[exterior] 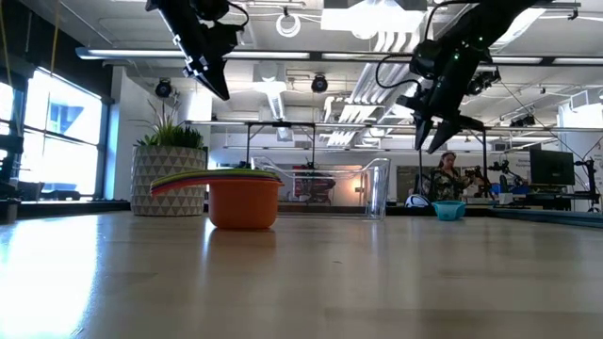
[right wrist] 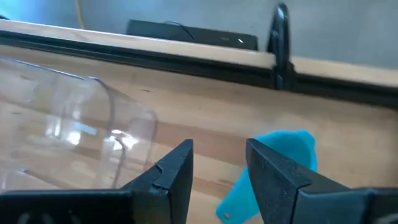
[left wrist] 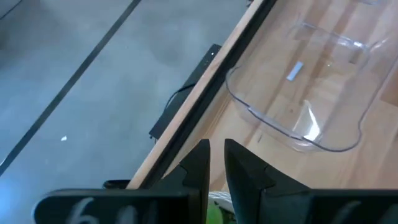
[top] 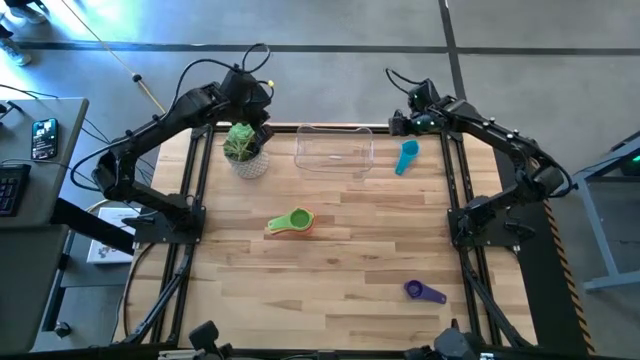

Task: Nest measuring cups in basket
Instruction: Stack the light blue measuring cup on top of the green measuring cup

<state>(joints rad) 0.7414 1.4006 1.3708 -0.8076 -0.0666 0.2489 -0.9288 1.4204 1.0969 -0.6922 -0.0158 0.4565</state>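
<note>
Here the right gripper (right wrist: 219,168) hangs above the light blue cup (top: 406,156), its fingers apart and holding nothing. That cup lies on the table (top: 350,270) just beside the clear basket (top: 334,150). The left gripper (left wrist: 215,163) hangs over the plant pot (top: 246,152) with its fingers nearly together. Stacked cups (top: 290,222) sit mid-table, and a purple cup (top: 424,291) lies well apart.

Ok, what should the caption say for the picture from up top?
Two raised arms flank an empty clear plastic basket; light blue cup beside it.
</note>
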